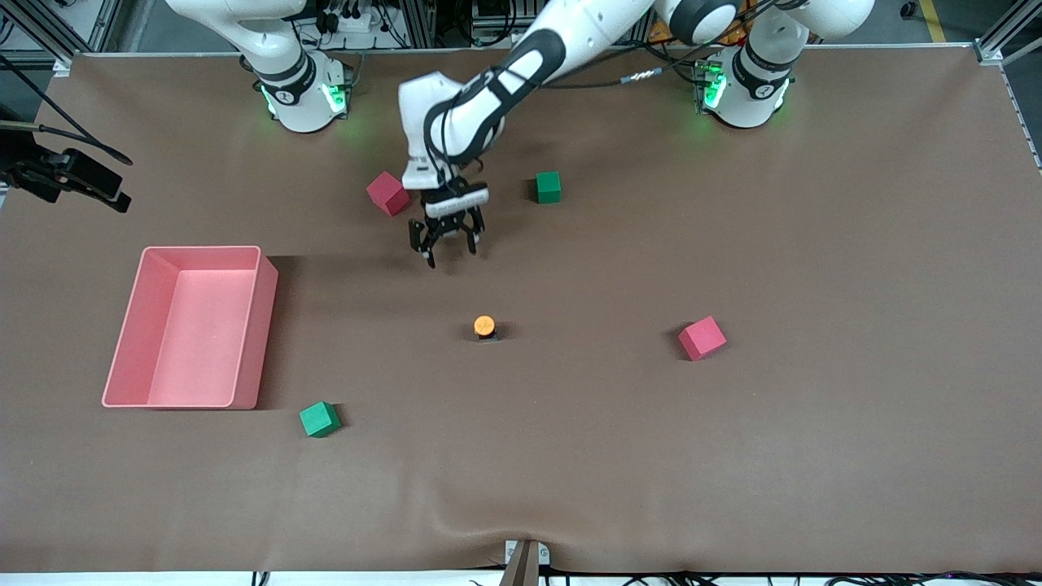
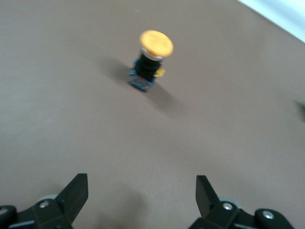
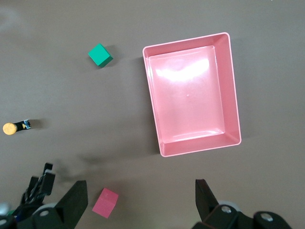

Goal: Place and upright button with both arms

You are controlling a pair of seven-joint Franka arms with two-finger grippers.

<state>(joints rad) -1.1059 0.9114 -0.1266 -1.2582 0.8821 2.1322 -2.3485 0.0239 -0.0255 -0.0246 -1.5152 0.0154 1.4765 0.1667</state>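
Brown table (image 1: 733, 456), upright button (image 1: 484, 326); left hand (image 1: 451, 251) above, wide, empty; right hand (image 3: 138, 200) likewise wide, empty

A broad table (image 1: 814, 456) under a matte brown cloth fills nearly all of the front view, the cloth rippling slightly along its nearest edge. Silver aluminium frame rails (image 1: 997, 45) mark the corners at the robots' edge, with a grey floor and a yellow floor stripe (image 1: 932, 20) past them. Black cables (image 1: 358, 20) hang there. Lighting is even and soft.
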